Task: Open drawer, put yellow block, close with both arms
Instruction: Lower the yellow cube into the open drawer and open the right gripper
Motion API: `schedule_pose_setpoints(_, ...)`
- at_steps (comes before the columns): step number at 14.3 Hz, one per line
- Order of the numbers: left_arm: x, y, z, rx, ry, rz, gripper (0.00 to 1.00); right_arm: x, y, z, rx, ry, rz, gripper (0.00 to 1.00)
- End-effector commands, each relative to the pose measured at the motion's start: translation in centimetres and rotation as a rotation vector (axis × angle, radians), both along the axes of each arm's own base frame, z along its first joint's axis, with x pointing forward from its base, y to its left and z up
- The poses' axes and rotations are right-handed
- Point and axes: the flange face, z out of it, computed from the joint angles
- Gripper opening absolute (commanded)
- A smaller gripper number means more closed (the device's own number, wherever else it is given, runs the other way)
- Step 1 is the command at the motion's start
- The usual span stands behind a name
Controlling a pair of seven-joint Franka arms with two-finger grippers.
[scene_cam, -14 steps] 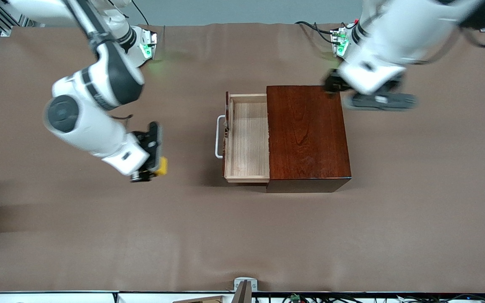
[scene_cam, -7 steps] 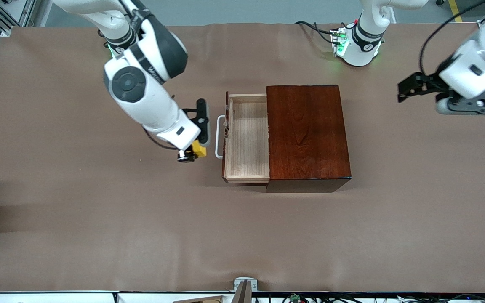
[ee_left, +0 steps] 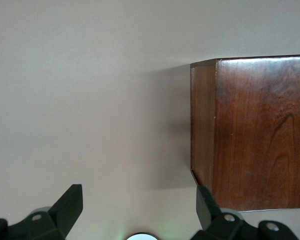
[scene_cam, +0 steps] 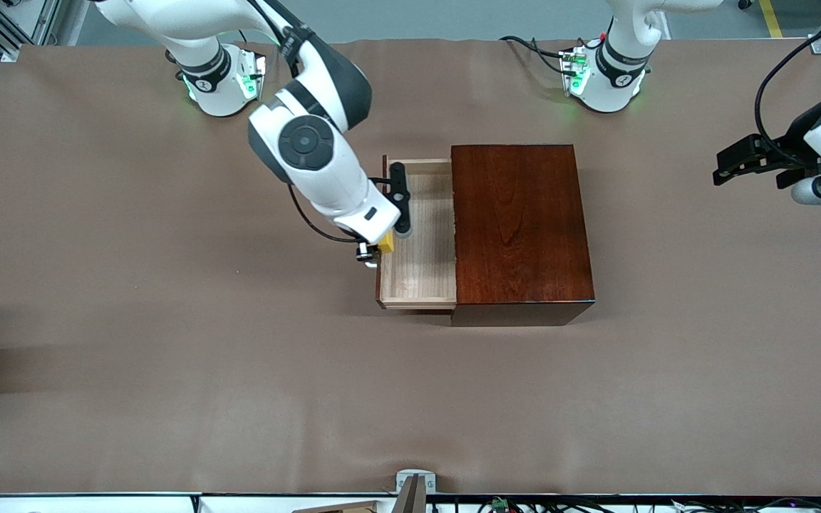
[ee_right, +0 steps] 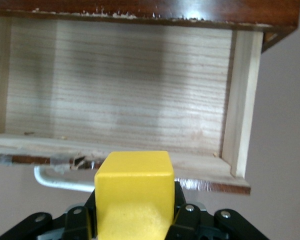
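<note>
The dark reddish-brown box (scene_cam: 517, 228) stands mid-table with its drawer (scene_cam: 421, 239) pulled out toward the right arm's end, pale wood inside and nothing in it. My right gripper (scene_cam: 380, 248) is shut on the yellow block (scene_cam: 385, 246) and hangs over the drawer's front rim. In the right wrist view the yellow block (ee_right: 133, 187) sits between the black fingers (ee_right: 182, 212), above the white handle (ee_right: 55, 181) and the drawer (ee_right: 140, 90). My left gripper (scene_cam: 727, 167) is open in the air near the left arm's end of the table. In the left wrist view it (ee_left: 137, 205) holds nothing, beside the box (ee_left: 255, 130).
A brown cover (scene_cam: 239, 370) lies over the whole table. The green-lit arm bases (scene_cam: 221, 78) (scene_cam: 599, 75) stand along the edge farthest from the front camera, with cables (scene_cam: 532, 50) by the left arm's base. A small bracket (scene_cam: 414, 483) sits at the nearest edge.
My right arm has carried the yellow block from over the bare table to above the drawer's front rim. My left arm has swung away from the box toward its own end of the table.
</note>
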Motion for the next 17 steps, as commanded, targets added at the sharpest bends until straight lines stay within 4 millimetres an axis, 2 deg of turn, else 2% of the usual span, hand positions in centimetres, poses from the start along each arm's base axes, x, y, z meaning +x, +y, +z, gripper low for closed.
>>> schedule_pose_setpoints(1, -0.2, -0.2, 0.1, 0.01, -0.024, -0.018, 1.0, -0.7, 2.2, -0.3, -0.032, -0.028, -0.019, 0.0)
schedule_pose_setpoints(5, 0.1, -0.4, -0.3, 0.013, -0.017, -0.014, 1.0, -2.2, 4.8, -1.3, -0.058, -0.048, -0.007, 0.0)
schedule_pose_setpoints(10, 0.4, -0.9, -0.7, 0.018, -0.011, -0.009, 1.0, -3.1, 6.5, -3.0, -0.054, -0.059, -0.001, 0.0)
schedule_pose_setpoints(17, 0.9, -1.0, -1.1, 0.016, -0.004, 0.044, 1.0, -3.8, 7.6, -5.3, -0.066, -0.051, -0.002, 0.0)
